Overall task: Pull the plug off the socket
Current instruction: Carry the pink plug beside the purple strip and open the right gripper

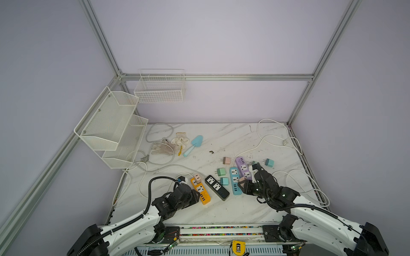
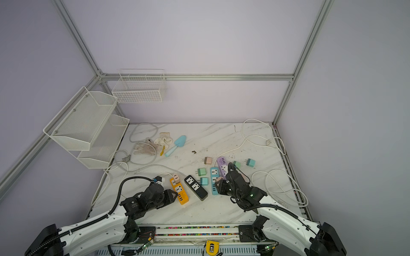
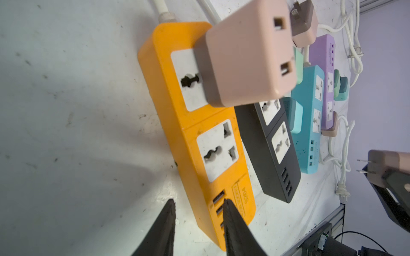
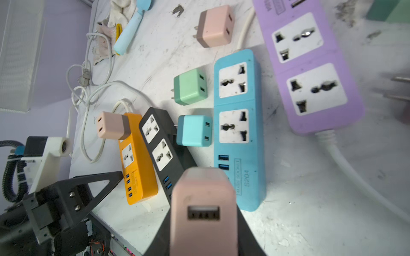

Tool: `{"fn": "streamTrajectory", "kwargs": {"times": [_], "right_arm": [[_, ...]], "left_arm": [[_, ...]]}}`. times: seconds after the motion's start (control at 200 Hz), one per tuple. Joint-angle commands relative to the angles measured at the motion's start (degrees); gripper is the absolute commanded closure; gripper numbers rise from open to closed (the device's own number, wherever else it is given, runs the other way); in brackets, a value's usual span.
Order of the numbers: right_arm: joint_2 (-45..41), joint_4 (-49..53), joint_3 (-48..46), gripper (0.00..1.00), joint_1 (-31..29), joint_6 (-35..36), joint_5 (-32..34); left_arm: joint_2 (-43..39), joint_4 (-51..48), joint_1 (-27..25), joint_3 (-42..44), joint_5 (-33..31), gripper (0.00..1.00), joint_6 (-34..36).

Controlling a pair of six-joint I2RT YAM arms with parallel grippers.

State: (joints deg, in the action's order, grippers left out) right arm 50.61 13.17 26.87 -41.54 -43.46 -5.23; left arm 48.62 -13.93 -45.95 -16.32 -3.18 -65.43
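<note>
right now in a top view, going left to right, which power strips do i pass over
orange power strip → black power strip → blue power strip → purple power strip

Pink plug (image 4: 204, 195), orange strip (image 4: 146, 181), blk strip (image 4: 182, 161), blue strip (image 4: 237, 104), purple strip (image 4: 321, 123), marbled tbl (image 4: 310, 199)

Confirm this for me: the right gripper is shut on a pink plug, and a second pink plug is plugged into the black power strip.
One slip: the plugged-in pink plug sits in the orange power strip, as the left wrist view shows. The rest holds: the right gripper is shut on the held pink plug.
</note>
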Motion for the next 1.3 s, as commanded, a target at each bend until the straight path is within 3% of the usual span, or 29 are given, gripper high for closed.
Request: {"fn": "streamTrajectory", "kwargs": {"times": [0.0, 0.325, 0.67, 1.295], "right_arm": [[-0.5, 2.0, -1.1, 0.95, 2.4, -2.4, 0.0], [4.6, 0.3, -3.3, 0.97, 6.9, -3.0, 1.5], [10.0, -5.4, -4.5, 0.97, 7.8, -2.9, -1.7], [11.0, -4.3, -5.4, 0.7, 8.4, -5.1, -0.5]], "left_arm": [[-0.4, -0.6, -1.1, -5.8, -2.9, 0.63, -0.7], [-0.3, -0.7, -1.9, -6.3, -4.1, 0.62, -0.6], [-0.1, -1.1, -1.9, -6.9, -4.4, 0.6, -0.3], [-1.4, -4.3, -1.9, -7.8, -6.6, 0.57, 1.3]]}}
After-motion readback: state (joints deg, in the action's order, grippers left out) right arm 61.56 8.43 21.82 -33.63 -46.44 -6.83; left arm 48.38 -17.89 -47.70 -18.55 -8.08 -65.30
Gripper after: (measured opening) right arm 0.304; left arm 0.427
